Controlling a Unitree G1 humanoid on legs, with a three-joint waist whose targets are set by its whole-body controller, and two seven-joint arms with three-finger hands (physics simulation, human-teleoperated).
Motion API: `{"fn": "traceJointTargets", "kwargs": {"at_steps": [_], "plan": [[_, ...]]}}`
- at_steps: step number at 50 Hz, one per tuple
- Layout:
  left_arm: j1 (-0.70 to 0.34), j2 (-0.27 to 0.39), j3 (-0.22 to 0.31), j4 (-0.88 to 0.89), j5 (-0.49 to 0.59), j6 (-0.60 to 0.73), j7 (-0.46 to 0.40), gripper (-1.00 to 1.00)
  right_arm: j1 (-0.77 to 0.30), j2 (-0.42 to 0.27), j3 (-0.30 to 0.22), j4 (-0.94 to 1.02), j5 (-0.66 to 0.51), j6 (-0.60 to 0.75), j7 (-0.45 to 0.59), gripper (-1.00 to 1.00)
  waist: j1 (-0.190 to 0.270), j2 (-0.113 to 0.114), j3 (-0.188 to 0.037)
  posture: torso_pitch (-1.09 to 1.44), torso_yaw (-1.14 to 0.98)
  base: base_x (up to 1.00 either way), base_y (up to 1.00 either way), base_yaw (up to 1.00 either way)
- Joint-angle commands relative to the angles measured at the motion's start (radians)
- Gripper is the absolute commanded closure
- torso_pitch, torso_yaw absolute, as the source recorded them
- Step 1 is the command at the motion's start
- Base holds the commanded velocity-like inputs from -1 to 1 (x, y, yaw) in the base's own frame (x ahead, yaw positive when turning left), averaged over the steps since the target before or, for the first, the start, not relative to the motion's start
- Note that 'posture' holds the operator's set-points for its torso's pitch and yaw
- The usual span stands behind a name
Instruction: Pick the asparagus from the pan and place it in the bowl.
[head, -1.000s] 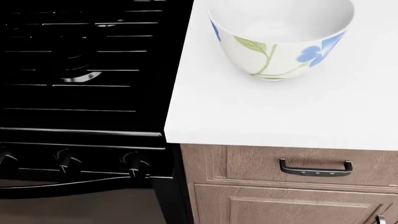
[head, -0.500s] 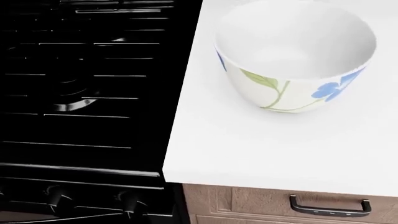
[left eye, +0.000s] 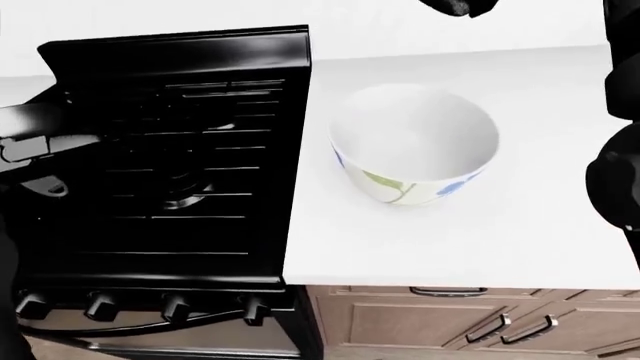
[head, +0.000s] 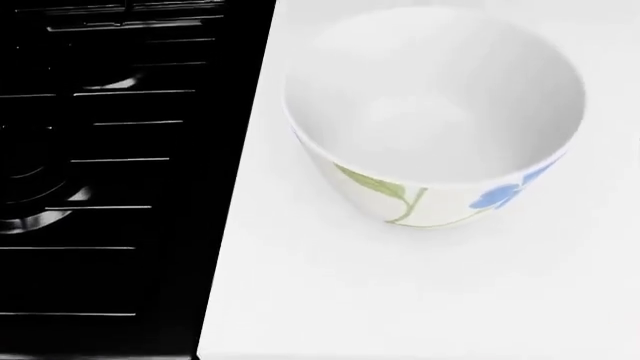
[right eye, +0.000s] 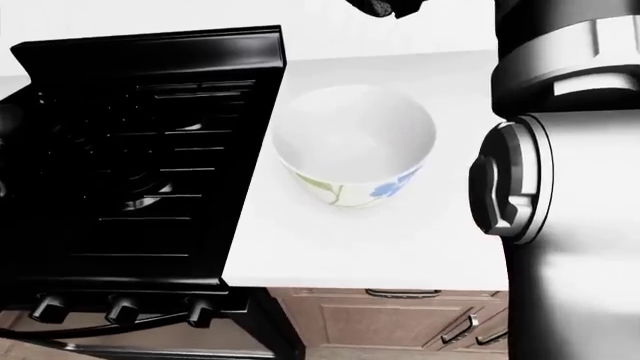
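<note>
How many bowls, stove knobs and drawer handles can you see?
Bowl: 1
Stove knobs: 4
Drawer handles: 3
Total: 8

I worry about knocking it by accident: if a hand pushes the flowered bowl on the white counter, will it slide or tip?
The bowl narrows to a small foot under a wide rim, so a high push may tip it. The counter looks smooth, so a low push probably slides it. It is empty, so likely light.
</note>
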Motion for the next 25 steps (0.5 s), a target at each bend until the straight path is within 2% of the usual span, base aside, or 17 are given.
{"fn": "traceJointTargets", "kwargs": {"at_steps": [1, 13, 25], "plan": [[-0.015, 0.018, 0.015, -0.019, 0.004, -0.025, 0.0, -1.0, -0.041, 0.0, -0.012, -0.04, 0.01, -0.011, -0.034, 1.0, 0.001, -0.003, -0.031, 0.0, 0.0, 0.0, 0.0, 0.0], [-0.013, 0.016, 0.018, -0.022, 0.003, -0.023, 0.0, -1.0, -0.02, 0.024, -0.036, -0.052, 0.031, 0.008, -0.038, 1.0, -0.011, -0.001, -0.025, 0.0, 0.0, 0.0, 0.0, 0.0], [-0.016, 0.019, 0.021, -0.022, -0.001, -0.02, 0.001, -1.0, 0.016, 0.041, -0.01, -0.083, 0.028, -0.002, -0.05, 1.0, -0.004, -0.005, -0.027, 0.0, 0.0, 0.0, 0.0, 0.0]]}}
